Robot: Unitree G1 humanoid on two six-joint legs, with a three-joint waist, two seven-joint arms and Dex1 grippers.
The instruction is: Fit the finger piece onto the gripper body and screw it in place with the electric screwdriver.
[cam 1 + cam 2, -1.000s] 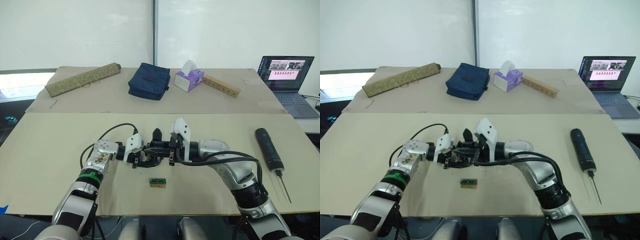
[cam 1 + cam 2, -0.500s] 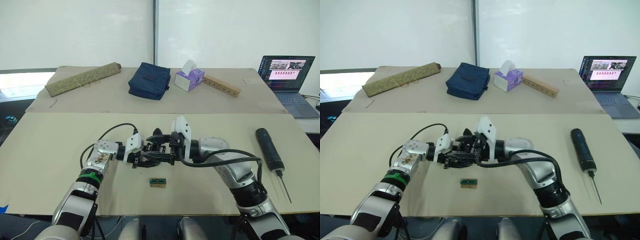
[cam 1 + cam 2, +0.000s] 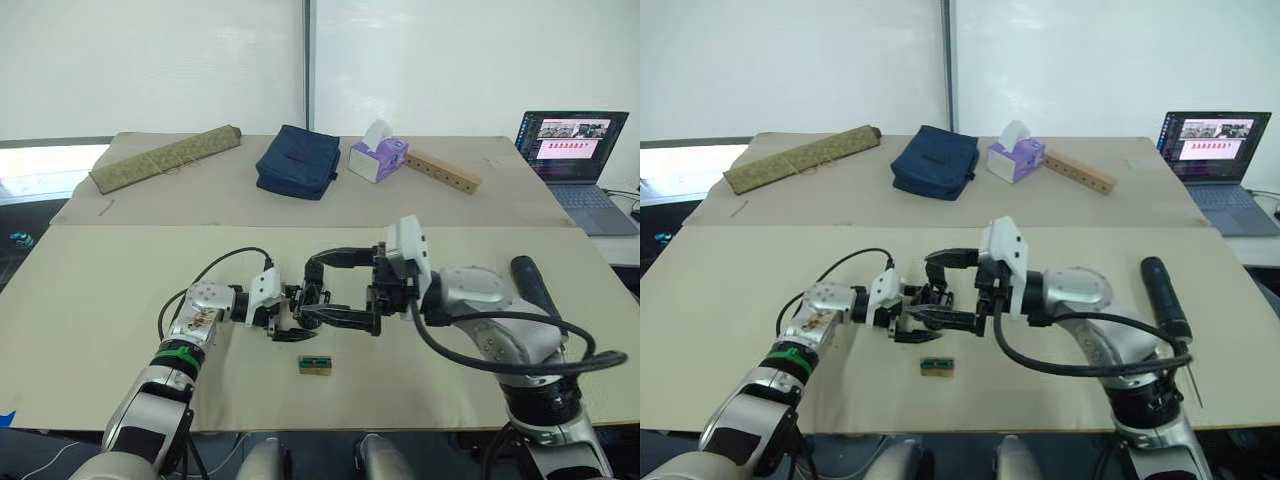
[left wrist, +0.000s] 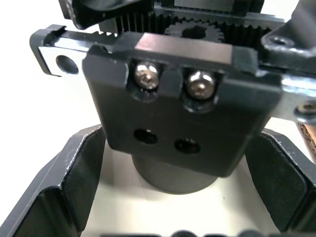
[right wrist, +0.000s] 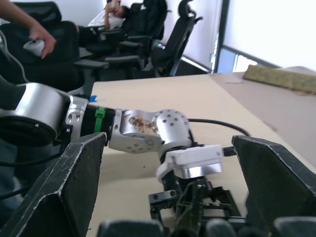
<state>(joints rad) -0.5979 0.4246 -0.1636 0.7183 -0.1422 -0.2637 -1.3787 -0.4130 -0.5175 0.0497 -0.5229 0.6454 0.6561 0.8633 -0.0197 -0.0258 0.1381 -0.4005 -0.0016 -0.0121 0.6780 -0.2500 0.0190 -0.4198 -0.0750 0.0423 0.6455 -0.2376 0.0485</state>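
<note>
The left claw (image 3: 283,312) is open around the chunky black gripper body (image 3: 300,310), with the spread right claw (image 3: 335,290) at its 3 o'clock.

Gripper body (image 3: 300,308) — black, open-framed, mid-counter; electric screwdriver (image 3: 1164,301) — black cylinder lying flat, far right, well apart.

Left gripper (image 3: 283,312) fingers wide open; right gripper (image 3: 322,290) fingers spread wide, facing it.

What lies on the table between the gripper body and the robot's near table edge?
A small green-and-tan block lies alone there, in front of the gripper body at the open left gripper; the left eye view shows this.
</note>
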